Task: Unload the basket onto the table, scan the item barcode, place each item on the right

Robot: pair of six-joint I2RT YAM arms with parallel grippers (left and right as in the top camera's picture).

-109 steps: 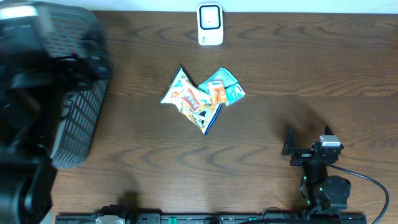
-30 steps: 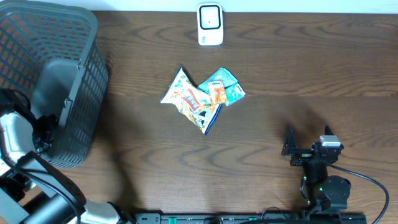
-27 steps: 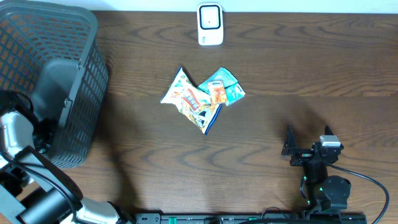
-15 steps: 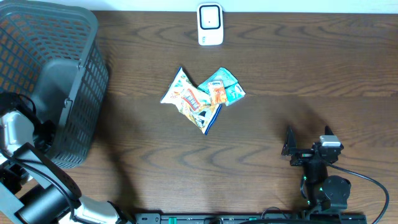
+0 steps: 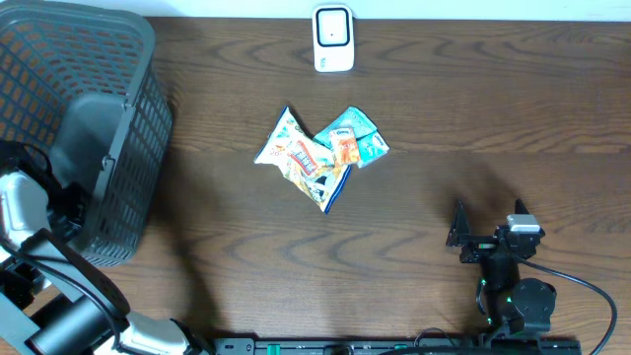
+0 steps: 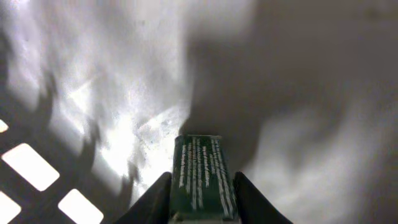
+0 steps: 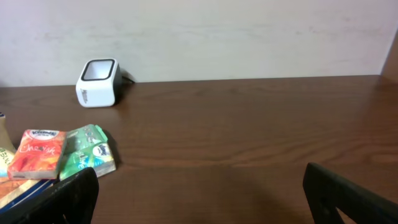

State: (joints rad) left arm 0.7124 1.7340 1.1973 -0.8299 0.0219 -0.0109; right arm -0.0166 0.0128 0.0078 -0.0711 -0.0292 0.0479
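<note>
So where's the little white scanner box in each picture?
Overhead: scanner at the top middle, by the table's far edge.
Left wrist: not in it; only a green box between the fingers.
Right wrist: scanner upper left, against the wall.
Shared landmark: the snack packets, below the scanner overhead, lower left of right wrist.

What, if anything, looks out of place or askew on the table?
Nothing is spilled or damaged. The colourful snack packets lie in a skewed, overlapping heap mid-table, in front of the white barcode scanner. The left gripper is inside the grey plastic mesh basket, closed on a dark green packet.
</note>
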